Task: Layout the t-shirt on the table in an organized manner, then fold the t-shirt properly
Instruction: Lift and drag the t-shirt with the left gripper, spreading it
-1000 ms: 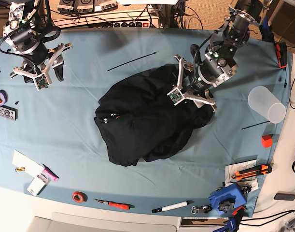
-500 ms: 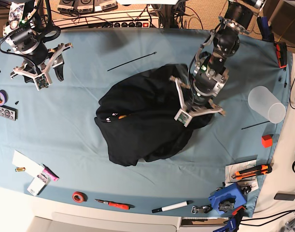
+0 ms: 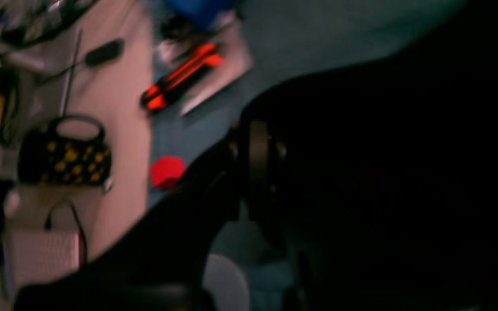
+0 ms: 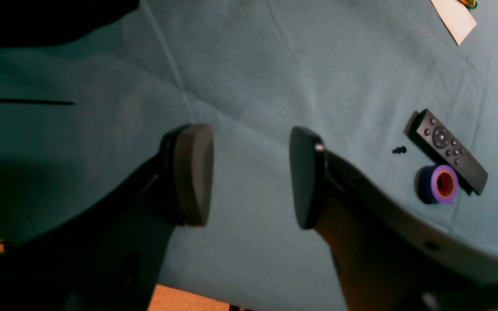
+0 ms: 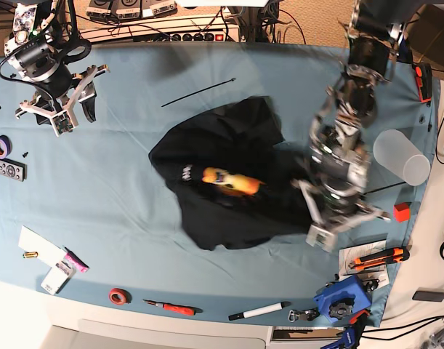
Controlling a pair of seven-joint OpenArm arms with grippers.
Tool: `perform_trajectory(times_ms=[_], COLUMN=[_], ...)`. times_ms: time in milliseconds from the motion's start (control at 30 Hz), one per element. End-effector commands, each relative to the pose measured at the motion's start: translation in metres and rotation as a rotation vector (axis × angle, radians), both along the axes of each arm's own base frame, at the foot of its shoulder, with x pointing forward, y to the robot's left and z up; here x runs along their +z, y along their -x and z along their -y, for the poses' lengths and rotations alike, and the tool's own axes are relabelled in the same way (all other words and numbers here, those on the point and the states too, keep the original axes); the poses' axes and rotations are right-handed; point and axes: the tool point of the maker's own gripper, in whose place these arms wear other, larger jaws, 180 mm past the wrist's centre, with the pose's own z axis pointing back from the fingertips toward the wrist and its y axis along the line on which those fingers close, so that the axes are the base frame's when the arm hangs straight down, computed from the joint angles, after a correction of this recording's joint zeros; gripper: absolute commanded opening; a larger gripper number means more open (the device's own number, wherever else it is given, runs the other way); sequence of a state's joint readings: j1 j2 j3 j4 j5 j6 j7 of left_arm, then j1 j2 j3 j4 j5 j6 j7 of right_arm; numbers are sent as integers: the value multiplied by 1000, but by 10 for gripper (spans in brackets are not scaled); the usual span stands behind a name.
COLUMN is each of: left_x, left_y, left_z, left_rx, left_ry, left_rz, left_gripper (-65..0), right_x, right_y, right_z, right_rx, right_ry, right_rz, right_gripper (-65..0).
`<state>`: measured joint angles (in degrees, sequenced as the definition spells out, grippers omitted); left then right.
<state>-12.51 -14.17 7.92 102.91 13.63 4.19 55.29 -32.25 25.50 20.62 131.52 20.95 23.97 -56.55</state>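
Left wrist view: the picture is blurred. The black t-shirt (image 3: 383, 172) fills the right half and comes right up against the left hand (image 3: 257, 172), whose dark fingers are closed on the cloth. Beyond lie the blue surface (image 3: 318, 39), an orange-and-black utility knife (image 3: 180, 77) on a pale sheet, and a small red block (image 3: 167, 172).

Right wrist view: the right hand (image 4: 251, 175) hangs over bare blue cloth with its two pads well apart and nothing between them. A black remote (image 4: 445, 149) lies to the right, a purple tape roll (image 4: 438, 184) touching its near side, a tiny black screw (image 4: 399, 150) just beside it. A thin black cable tie (image 4: 24, 102) lies at the left.

Base view: the t-shirt (image 5: 229, 182) lies crumpled in the middle of the surface (image 5: 120, 182), an orange patch of print showing among the folds. Its right edge is drawn toward the left hand (image 5: 331, 218), which grips it near the surface's right side. The right hand (image 5: 58, 105) is open at the far left corner, well apart from the shirt. A clear plastic cup (image 5: 400, 156) lies on its side near the right edge.
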Motion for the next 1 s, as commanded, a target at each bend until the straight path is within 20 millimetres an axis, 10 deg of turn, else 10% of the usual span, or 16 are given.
perform_trajectory(times_ms=[0,467,667,833,967], left_x=[21,26,4,18,30], left_y=[-8,0,13,16,24], left_z=[-10,-81,-67,-60,2], left_rx=[24,107,18,-9,-353], left_ry=[19,172,189,187,229], left_rz=[63,47,-34,-20,-33], left_gripper=[-650,-650,-324,-315,-341], right_x=[10,18,18,18,18], right_y=[-5,-14,-14,-14,-14], right_z=[-1,-3,-3,-3,-3], right_rx=[14,21,21,20,20], right_ry=[5,-2,-1,-1,-1], right_rz=[41,85,84,83,83], right_gripper=[-363,-363,-363,-363,-363])
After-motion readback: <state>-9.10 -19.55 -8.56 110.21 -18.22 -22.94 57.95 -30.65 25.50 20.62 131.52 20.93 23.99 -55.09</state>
